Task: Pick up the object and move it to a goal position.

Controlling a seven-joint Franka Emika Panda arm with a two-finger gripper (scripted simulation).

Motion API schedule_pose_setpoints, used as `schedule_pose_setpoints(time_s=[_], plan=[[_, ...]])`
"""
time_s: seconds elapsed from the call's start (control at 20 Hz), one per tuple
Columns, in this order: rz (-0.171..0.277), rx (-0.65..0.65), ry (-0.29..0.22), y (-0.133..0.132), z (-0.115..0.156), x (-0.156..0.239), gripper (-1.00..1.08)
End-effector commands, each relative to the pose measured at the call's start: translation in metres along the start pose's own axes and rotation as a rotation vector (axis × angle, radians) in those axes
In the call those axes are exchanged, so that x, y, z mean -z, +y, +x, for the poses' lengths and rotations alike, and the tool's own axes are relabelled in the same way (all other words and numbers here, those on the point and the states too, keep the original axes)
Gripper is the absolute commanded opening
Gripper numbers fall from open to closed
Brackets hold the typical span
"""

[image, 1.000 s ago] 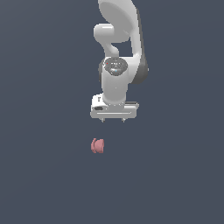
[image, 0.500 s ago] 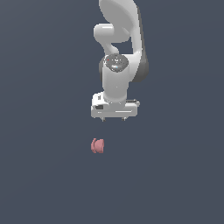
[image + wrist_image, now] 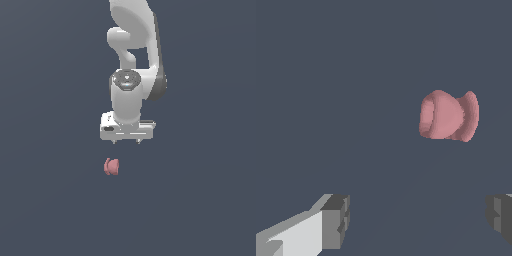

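The object (image 3: 111, 166) is a small pink-red lumpy thing with a pinched middle, lying on the dark grey floor. My white gripper (image 3: 127, 142) hangs above it and a little toward the exterior view's right, apart from it. The gripper is open and empty. In the wrist view the object (image 3: 448, 116) lies ahead of the gripper (image 3: 418, 217), whose two grey fingertips (image 3: 336, 220) stand wide apart with nothing between them.
The white arm (image 3: 134, 45) rises behind the gripper. A plain dark grey floor (image 3: 50, 200) surrounds the object on all sides.
The gripper has drifted slightly toward the exterior view's left and turned a little. The object has not moved.
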State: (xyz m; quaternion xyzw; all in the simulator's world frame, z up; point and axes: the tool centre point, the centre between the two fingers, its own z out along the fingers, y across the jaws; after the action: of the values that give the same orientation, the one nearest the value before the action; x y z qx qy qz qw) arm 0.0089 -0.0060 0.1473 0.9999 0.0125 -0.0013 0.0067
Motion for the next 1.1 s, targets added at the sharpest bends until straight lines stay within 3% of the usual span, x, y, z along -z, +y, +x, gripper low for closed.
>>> schedule_pose_setpoints(time_s=[0.0,0.6,1.05], plan=[[0.001,-0.012,0.0,0.008,0.009,-0.006,1.0],[0.011,-0.076,0.002,0.058,0.053,-0.047,1.0],[0.013,-0.091,0.002,0.071,0.062,-0.059,1.0]])
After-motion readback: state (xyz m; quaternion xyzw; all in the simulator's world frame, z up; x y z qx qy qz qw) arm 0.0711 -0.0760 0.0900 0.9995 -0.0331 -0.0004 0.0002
